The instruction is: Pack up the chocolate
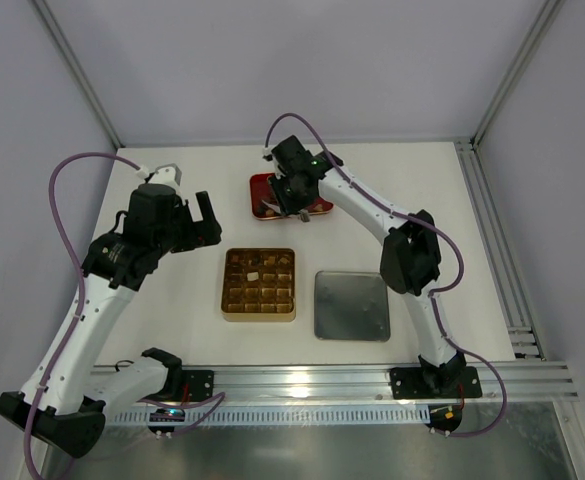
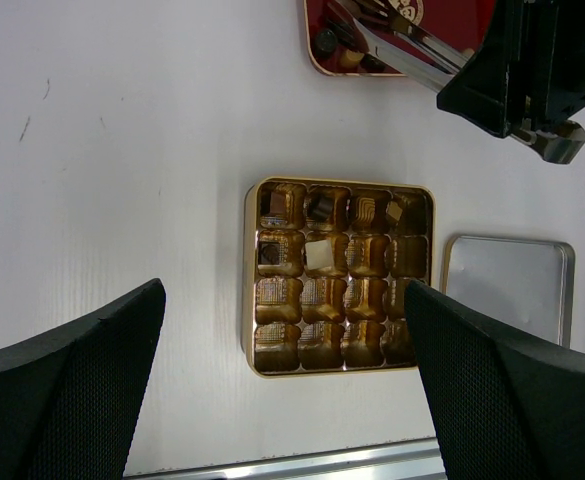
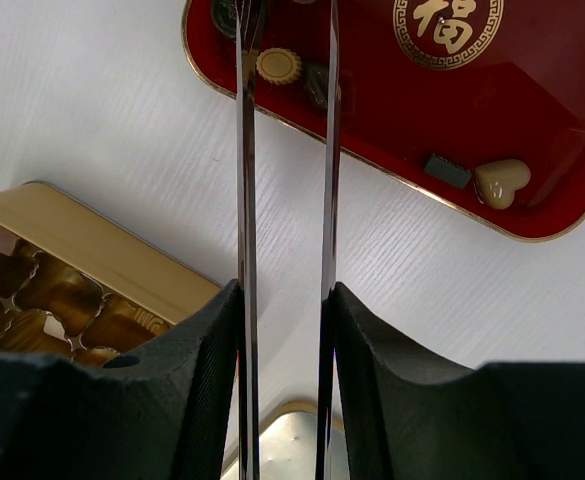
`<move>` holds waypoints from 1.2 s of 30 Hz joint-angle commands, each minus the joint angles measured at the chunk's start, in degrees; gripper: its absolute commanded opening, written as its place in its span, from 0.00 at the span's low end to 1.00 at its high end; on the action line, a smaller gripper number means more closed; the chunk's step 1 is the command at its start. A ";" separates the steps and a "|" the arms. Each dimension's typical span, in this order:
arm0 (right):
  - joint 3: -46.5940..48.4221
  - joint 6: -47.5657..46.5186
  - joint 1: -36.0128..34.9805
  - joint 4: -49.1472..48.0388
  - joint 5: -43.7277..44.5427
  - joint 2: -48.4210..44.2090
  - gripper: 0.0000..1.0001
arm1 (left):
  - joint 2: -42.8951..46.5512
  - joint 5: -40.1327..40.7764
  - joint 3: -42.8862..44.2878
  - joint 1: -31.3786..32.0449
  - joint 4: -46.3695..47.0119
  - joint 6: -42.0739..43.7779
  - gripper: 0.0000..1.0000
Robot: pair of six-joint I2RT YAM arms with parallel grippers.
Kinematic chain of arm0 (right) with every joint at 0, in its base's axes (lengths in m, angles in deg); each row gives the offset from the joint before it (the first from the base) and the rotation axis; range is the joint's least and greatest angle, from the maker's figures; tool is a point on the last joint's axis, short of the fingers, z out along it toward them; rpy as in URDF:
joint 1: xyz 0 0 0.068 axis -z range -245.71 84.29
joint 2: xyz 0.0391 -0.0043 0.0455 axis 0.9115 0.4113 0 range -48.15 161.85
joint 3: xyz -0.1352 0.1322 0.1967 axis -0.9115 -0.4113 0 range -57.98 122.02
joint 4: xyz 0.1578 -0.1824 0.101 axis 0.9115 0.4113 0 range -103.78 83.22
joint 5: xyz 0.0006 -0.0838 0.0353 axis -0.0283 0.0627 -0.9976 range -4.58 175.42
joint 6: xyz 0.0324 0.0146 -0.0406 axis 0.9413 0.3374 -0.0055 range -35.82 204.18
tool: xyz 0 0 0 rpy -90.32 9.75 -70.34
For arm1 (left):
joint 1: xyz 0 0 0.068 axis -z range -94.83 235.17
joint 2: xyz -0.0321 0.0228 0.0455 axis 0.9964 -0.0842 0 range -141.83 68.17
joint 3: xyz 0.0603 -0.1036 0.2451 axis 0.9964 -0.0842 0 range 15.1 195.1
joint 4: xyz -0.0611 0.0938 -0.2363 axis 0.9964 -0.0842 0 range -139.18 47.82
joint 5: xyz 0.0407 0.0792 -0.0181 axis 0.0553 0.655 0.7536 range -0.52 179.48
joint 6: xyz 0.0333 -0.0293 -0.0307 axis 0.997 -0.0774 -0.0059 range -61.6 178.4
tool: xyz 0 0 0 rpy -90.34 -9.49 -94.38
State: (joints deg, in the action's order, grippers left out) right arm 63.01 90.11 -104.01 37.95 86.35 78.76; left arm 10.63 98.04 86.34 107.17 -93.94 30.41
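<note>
Small chocolate pieces lie in the red tray point(image 3: 532, 110): a round cream one point(image 3: 278, 65), a cream heart point(image 3: 501, 182) and a dark bar point(image 3: 445, 170). The gold grid box point(image 2: 339, 275) holds a few pieces, among them a cream square point(image 2: 318, 254) and a dark one point(image 2: 270, 254). My right gripper point(image 3: 284, 300) is shut on metal tongs point(image 3: 244, 200), whose blades stand apart and reach over the tray's left corner. The blade tips run out of the wrist view. My left gripper point(image 2: 284, 290) hangs open high above the box, holding nothing.
A silver tin lid point(image 1: 352, 305) lies flat right of the gold box point(image 1: 258, 283). The red tray point(image 1: 262, 185) sits behind the box, under my right gripper point(image 1: 294, 190). My left gripper point(image 1: 204, 215) is left of the box. Frame posts rise at the table's back corners.
</note>
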 commanded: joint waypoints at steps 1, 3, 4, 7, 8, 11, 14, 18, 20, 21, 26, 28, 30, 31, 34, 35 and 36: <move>3.10 0.22 -0.19 -1.45 1.27 0.44 0.42 | 1.64 0.76 0.92 0.15 -0.35 0.57 1.00; 4.25 0.39 -0.19 -0.58 1.62 1.40 0.41 | 1.73 0.85 0.91 0.06 -0.53 0.39 1.00; 4.78 0.39 -0.19 -0.22 1.62 2.19 0.41 | 1.90 0.85 1.00 0.06 -0.61 0.48 1.00; 5.49 0.66 -0.10 0.04 1.80 2.46 0.41 | 2.17 1.11 1.18 0.06 -0.88 0.57 1.00; 5.49 0.66 -0.10 0.04 1.80 2.55 0.41 | 2.08 1.02 1.35 0.06 -1.14 0.65 1.00; 5.05 0.92 0.07 0.13 1.97 2.20 0.39 | 1.73 1.02 1.71 0.15 -1.49 0.74 1.00; 4.08 1.18 0.16 -0.22 2.06 1.67 0.38 | 1.47 0.67 2.06 0.06 -1.32 0.74 1.00; 3.47 1.54 0.51 -0.22 1.36 0.97 0.37 | 1.03 0.50 2.50 0.06 -1.23 0.57 1.00; 2.94 1.89 0.86 -0.57 0.22 0.53 0.37 | 0.85 0.32 2.50 0.06 -1.05 0.48 1.00; 2.76 2.06 1.04 -0.83 0.13 0.09 0.35 | 0.76 0.15 2.58 0.06 -0.97 0.57 1.00; 2.50 3.03 2.00 -1.54 -0.14 -1.58 0.34 | 0.50 0.14 2.94 0.06 -0.96 0.48 1.00; 2.58 3.38 2.36 -1.89 -0.23 -2.45 0.34 | 0.41 0.23 3.02 0.06 -0.88 0.39 1.00; 2.67 3.56 2.79 -1.89 -0.23 -2.90 0.34 | 0.32 0.14 2.85 0.06 -0.88 0.39 1.00; 2.76 3.65 2.97 -1.98 -0.23 -3.51 0.34 | 0.32 0.14 2.85 0.06 -0.79 0.48 1.00; 2.85 3.82 3.24 -2.07 -2.16 -4.48 0.34 | 0.32 0.06 2.85 0.06 -0.61 0.39 1.00; 2.76 4.00 3.24 -2.07 -2.16 -4.65 0.34 | 0.32 0.14 2.85 0.06 -0.61 0.30 1.00; 2.76 4.08 3.32 -2.15 -2.25 -4.83 0.34 | 0.23 0.14 2.85 0.06 -0.70 0.30 1.00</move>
State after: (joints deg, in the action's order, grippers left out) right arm 65.43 93.37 -100.91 38.03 85.19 79.51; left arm 10.89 98.06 87.11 107.17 -95.26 30.39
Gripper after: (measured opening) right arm 0.338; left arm 0.996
